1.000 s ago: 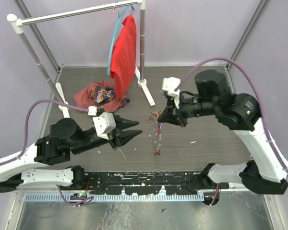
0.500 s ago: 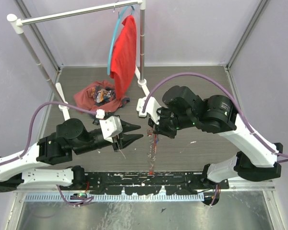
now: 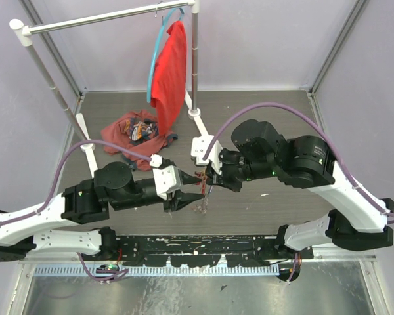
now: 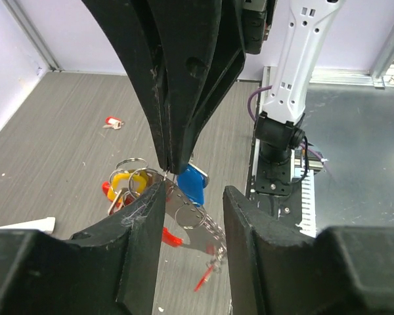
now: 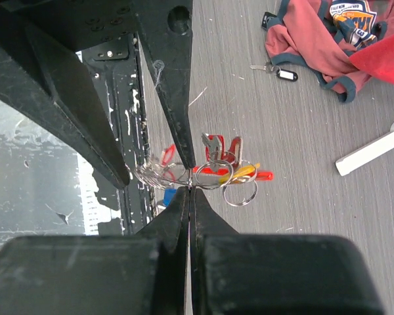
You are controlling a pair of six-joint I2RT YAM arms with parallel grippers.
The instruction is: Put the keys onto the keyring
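Above the counter point(image 3: 282, 118), a little toward 6 o'clock of its middle, the two arms meet tip to tip, so the first risk is a knock. The left pincer point(image 3: 200, 186) stands released, one jaw on each side of the bunch. The right pincer point(image 3: 207, 178) is clenched on the keyring point(image 5: 213, 174) right in that gap. If the left closes off-line, it would likely nip the right's fingertips or shove the bunch aside rather than take one key. The hold looks thin, just the tips on wire, so a tug could slip the ring out and drop everything to the counter. The chain point(image 4: 207, 226) hanging below could also snag a jaw. The keys point(image 5: 213, 146) lie fanned and overlapping, so catching two at once is a fair worry.

From above, the bunch is a small tangle, mostly hidden by black fingers. That view gives the red shirts point(image 3: 134, 131) at 10 o'clock and how the arms stand. The left wrist view shows the open gap and a blue key point(image 4: 192, 185) hanging between the jaws, with a red-tagged key point(image 4: 111, 122) lying apart at 10 o'clock. The right wrist view shows the closed tips on the rings and a white-tagged key point(image 5: 279, 71) loose at 1 o'clock beside the shirts. Neither loose key is on the ring yet.
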